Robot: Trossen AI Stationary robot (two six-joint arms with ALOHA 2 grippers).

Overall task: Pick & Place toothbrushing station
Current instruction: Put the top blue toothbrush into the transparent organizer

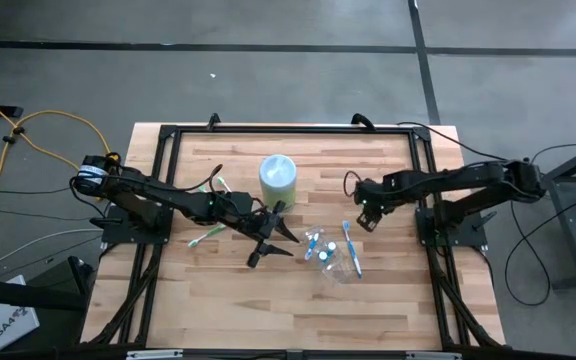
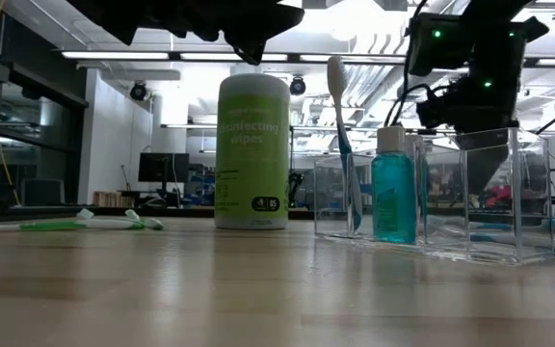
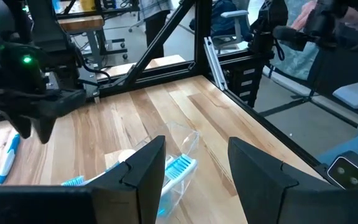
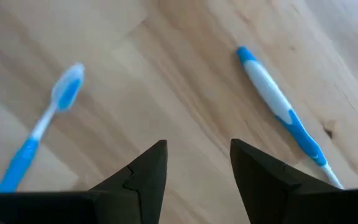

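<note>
toothbrushing station [image 2: 470, 198] sits right of centre on the wooden worktop [image 1: 228, 300], a clear plastic container with compartments. from the low view one slot holds an upright blue-white toothbrush [image 2: 343, 145], the next a teal bottle with a white cap [image 2: 394, 188]. from above it's a clear blob with blue bits, and another blue-white toothbrush [image 1: 351, 247] shows at its right edge, can't tell if it's inside or just beside.

behind and to the left stands a green tub of wipes [image 2: 252, 151]; its label reads "disinfecting wipes", the small print is too tiny to read. two green-white toothbrushes lie flat on the left side of the worktop, one [image 1: 206, 237] nearer the front, one [image 1: 218, 183] further back.

left pincer [image 1: 280, 238] hangs just left of the container, fingers part open, nothing between them; its wrist view looks down on the crinkly plastic and blue bristles. right pincer [image 1: 366, 217] hovers above the worktop behind the container's right side, also parted and empty, with two blue-white brushes lying on the wood under it in its wrist view.
</note>
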